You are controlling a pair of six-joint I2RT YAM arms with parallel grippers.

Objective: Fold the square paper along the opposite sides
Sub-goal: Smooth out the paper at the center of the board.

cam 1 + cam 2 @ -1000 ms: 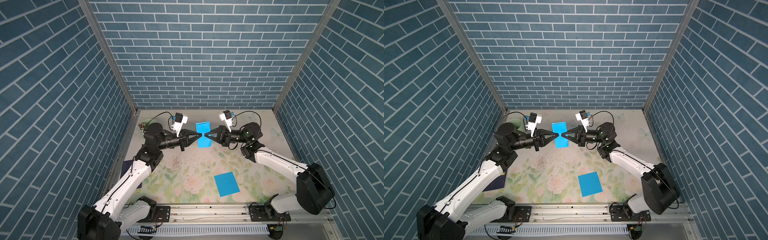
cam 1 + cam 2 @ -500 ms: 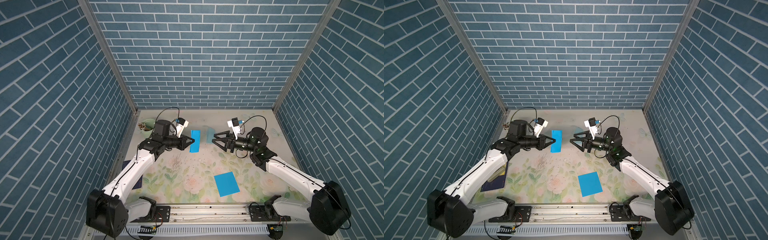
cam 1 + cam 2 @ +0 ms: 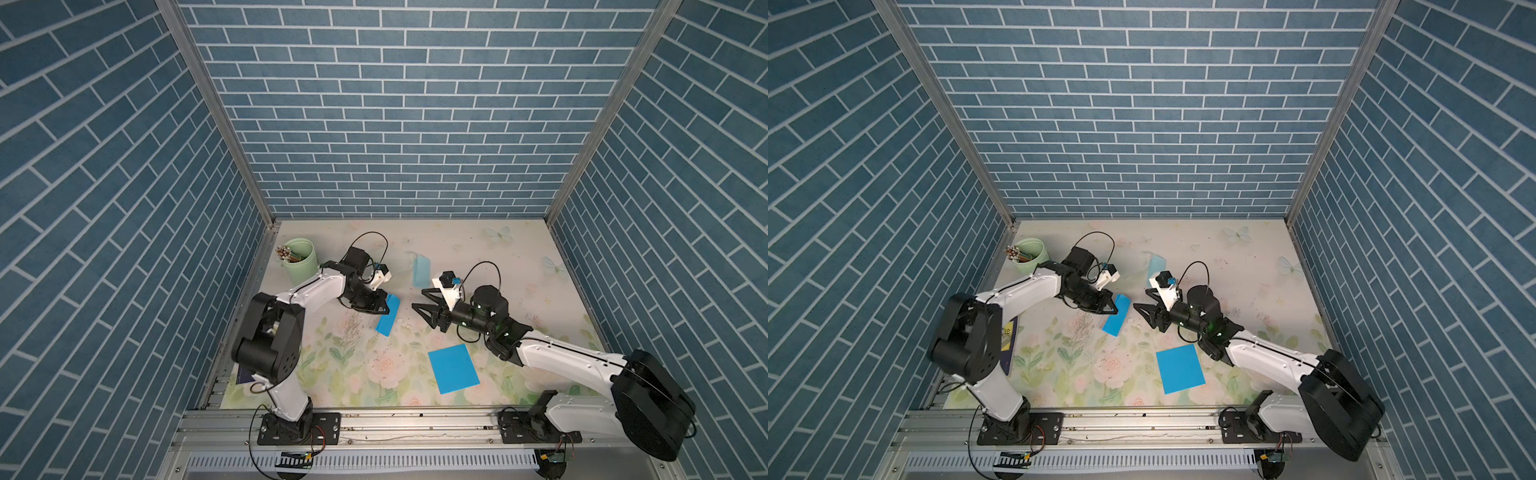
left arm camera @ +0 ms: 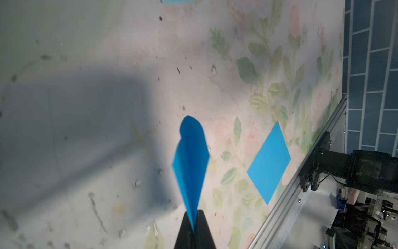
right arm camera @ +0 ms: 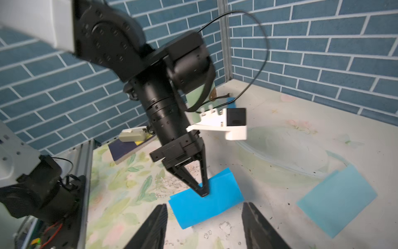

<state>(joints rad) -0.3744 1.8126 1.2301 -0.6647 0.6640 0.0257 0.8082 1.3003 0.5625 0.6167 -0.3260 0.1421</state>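
Top view of a flowered table (image 3: 519, 257) boxed in by blue brick walls, with two white and black robot arms reaching in from the near rail. A flat bright blue sheet (image 3: 453, 369) lies near the front, untouched, in front of the right arm. The task's paper (image 3: 388, 322), also bright blue and already doubled into a narrow strip, sits left of centre, well apart from the flat sheet. A paler blue folded sheet (image 3: 420, 270) lies towards the back wall, and a green cup (image 3: 300, 262) of sticks stands in the back left corner.

The left gripper (image 5: 202, 193) is clenched on the middle of one long side of the folded paper. In the left wrist view the two layers fan apart away from the jaws. Whether the far side touches the table cannot be told. The right gripper (image 3: 417, 300) hangs just beside the paper, jaws spread and holding nothing.

The fold looks made but not pressed. To finish well, the left arm should probably lower the strip flat, edges matched. Only then should the free gripper press along the folded edge, and the pinch let go last. Letting go too soon would likely let the layers spring open.
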